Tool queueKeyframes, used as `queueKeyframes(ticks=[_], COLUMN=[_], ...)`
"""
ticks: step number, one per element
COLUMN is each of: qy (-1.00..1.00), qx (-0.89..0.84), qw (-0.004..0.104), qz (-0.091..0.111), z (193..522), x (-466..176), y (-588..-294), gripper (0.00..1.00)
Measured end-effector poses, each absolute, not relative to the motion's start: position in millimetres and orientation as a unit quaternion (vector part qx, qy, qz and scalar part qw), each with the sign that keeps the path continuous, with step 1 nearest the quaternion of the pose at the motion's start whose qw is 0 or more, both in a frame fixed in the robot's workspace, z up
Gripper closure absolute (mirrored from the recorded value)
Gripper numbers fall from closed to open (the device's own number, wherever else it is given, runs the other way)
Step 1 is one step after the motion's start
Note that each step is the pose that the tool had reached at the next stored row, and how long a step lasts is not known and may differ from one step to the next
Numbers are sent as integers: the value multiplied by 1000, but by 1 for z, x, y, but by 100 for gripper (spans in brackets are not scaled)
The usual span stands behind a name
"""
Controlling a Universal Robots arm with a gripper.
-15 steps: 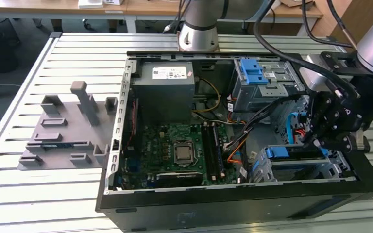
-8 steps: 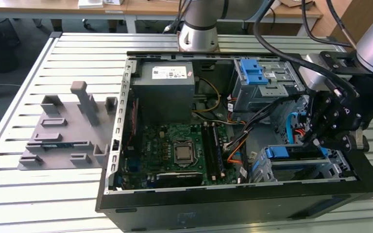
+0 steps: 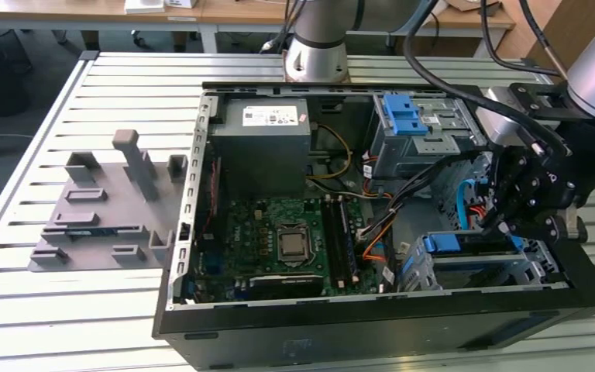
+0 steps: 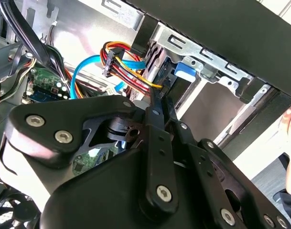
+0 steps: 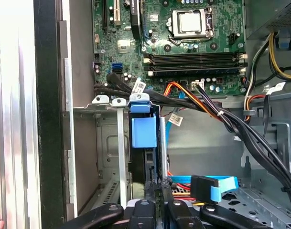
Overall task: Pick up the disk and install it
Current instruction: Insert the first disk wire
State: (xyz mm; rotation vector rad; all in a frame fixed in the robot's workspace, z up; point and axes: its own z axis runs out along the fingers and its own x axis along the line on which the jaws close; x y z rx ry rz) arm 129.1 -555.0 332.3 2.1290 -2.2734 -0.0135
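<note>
Your claw (image 5: 157, 191) sits closed beside the disk (image 5: 144, 133) in its bay; slatted metal counter (image 3: 91, 310) beneath, office desks (image 3: 173, 15) beyond

The arm (image 3: 316, 39) is built of silver-grey tubes with dark joint caps and black cables looped beside it. The gripper (image 4: 157, 102) is matte black, made of jointed link plates fastened with round silver screws, with narrow black fingers (image 5: 155, 191).
</note>
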Motion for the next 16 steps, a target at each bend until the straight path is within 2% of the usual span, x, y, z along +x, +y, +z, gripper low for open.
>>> queueKeyframes(ticks=[16], qy=[-730], qx=[683], qw=[13], qz=[-5], z=[330], x=[129], y=[-555], gripper=[82])
